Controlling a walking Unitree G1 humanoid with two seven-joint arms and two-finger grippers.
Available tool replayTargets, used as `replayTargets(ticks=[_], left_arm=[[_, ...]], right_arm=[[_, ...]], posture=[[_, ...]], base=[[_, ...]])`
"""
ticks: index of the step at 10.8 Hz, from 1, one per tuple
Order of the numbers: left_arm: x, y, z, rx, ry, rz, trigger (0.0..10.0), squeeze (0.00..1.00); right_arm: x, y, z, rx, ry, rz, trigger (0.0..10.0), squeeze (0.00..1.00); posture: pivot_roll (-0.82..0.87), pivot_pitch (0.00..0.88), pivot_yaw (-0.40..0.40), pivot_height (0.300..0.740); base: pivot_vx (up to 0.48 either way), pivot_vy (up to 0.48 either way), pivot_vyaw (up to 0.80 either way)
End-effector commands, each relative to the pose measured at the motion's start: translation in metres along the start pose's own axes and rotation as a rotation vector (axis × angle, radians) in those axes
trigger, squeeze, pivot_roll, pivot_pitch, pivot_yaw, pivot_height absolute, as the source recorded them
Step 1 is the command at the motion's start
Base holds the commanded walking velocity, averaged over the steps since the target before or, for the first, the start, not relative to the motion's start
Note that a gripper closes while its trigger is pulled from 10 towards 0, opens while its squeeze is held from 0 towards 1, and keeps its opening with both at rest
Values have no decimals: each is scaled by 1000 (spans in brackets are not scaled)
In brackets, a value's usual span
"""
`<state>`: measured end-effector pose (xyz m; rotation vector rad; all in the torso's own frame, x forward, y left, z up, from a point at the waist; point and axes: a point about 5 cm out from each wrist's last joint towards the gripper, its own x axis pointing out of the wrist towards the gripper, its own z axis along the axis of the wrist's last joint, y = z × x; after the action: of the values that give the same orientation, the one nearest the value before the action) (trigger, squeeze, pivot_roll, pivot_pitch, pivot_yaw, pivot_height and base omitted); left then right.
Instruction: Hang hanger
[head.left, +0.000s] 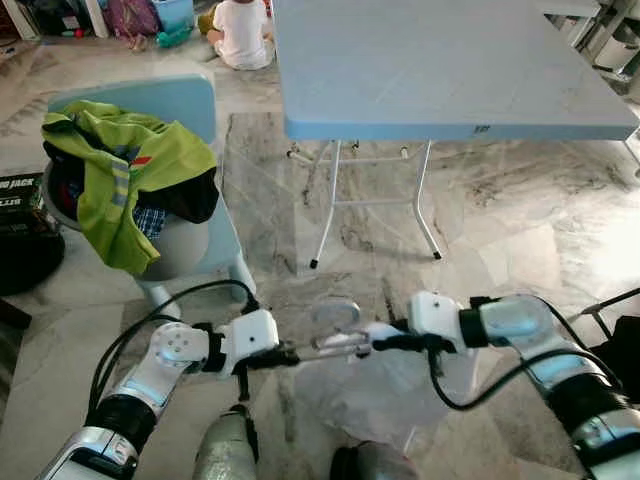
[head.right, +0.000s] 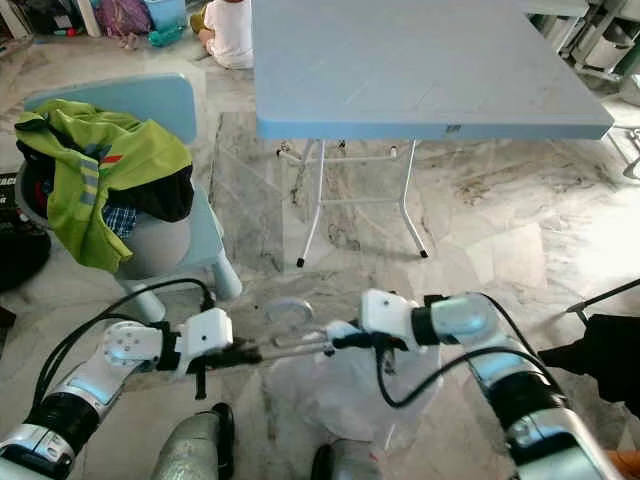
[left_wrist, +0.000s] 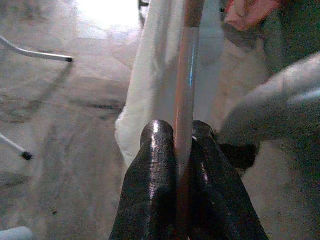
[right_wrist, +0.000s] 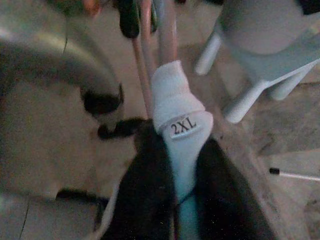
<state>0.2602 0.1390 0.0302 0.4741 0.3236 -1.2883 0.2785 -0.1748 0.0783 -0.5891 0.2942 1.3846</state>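
Marble floor (head.left: 500, 230) in grey veins runs under everything you see, with the light-blue folding table (head.left: 440, 70) standing on white legs as your landmark. Well short of the table's near edge, low in front of the robot, the hanger (head.left: 335, 343) is held level between the two arms, its hook (head.left: 336, 312) curling up toward the table. Your left gripper (head.left: 290, 354) is clenched on one end of it: in the left wrist view the pale rod (left_wrist: 185, 100) runs straight up out of the two black fingers (left_wrist: 150, 190), which press it from both sides. Your right gripper (head.left: 385, 343) is clamped at the other end, and in the right wrist view its fingers (right_wrist: 145, 200) pinch a white garment (right_wrist: 177, 107) at the collar, the tag reading 2XL (right_wrist: 183, 128), with the hanger's rods just beside it. That white garment hangs below the hanger toward the floor. To the left of the table stands a light-blue chair (head.left: 190, 100) carrying a grey basket (head.left: 175, 245) heaped with a yellow-green vest (head.left: 120, 170) and dark clothes. Beyond the table's far left corner a person in a white top (head.left: 240, 30) sits on the floor.
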Motion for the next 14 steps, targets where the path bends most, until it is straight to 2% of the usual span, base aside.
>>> replayTargets(ticks=[1, 2, 3, 5, 7, 8, 10, 11, 12, 13, 14], left_arm=[[9, 6, 15, 64, -71, 58, 0, 0], [8, 19, 22, 96, -117, 211, 0, 0], [5, 26, 25, 89, -154, 312, 0, 0], [9, 24, 26, 64, -202, 369, 0, 0], [17, 16, 25, 52, -210, 373, 0, 0], [18, 15, 25, 52, -211, 371, 0, 0], [20, 15, 25, 60, -209, 360, 0, 0], [20, 16, 25, 62, -207, 363, 0, 0], [20, 16, 24, 59, -202, 371, 0, 0], [20, 15, 23, 55, -200, 376, 0, 0], [21, 14, 22, 55, -201, 376, 0, 0]], right_arm=[[1, -9, 11, -18, -55, -29, 10000, 1000], [4, -18, 18, -26, -81, -92, 10000, 1000], [8, -35, 35, -11, -178, -202, 10000, 1000], [8, -37, 39, -32, -200, -241, 10000, 1000], [2, -45, 42, -66, -191, -318, 10000, 1000], [-1, -45, 42, -69, -187, -321, 10000, 1000], [-11, -45, 36, -119, -105, -277, 10000, 1000], [-19, -53, 38, -144, -96, -338, 10000, 1000], [-31, -67, 44, -190, -117, -519, 10000, 1000], [-41, -75, 39, -139, -124, -642, 10000, 1000], [-45, -75, 34, -121, -117, -675, 10000, 1000]], posture=[[29, 146, -71, 740], [25, 148, -73, 740], [25, 148, -73, 740], [33, 148, -73, 740], [31, 151, -69, 740], [31, 150, -68, 740], [31, 151, -64, 740], [31, 149, -64, 740], [32, 150, -67, 740], [32, 153, -66, 740], [33, 152, -67, 740]], base=[[0, 0, 0], [0, 0, 0], [0, 0, 0], [0, 0, 0], [0, 0, 0], [0, 0, 0], [0, 0, 0], [0, 0, 0], [0, 0, 0], [0, 0, 0], [0, 0, 0]])
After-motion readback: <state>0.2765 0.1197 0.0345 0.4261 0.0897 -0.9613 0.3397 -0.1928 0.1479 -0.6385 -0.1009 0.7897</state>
